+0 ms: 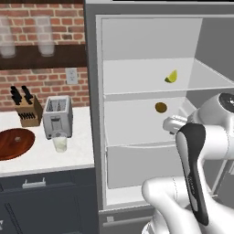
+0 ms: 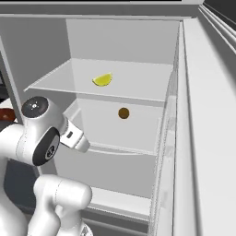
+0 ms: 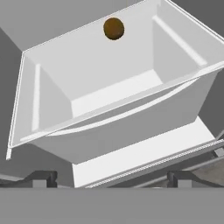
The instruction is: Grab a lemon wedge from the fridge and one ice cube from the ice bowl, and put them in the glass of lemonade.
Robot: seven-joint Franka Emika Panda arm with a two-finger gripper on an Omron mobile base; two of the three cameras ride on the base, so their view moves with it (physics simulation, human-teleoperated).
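One wedge (image 1: 172, 76) on the fridge's (image 1: 93, 114) upper shelf, above the brown ball (image 1: 161, 107), so best to lift the wide-open, empty gripper (image 3: 112, 178) from bin level, centre both fingertips (image 3: 43, 178) around the fruit and only then close gently.

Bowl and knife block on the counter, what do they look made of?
Bowl: looks like polished wood, reddish-brown with a faint sheen. Knife block: looks like plain light-brown matte wood, with dark, probably plastic, handles sticking out.
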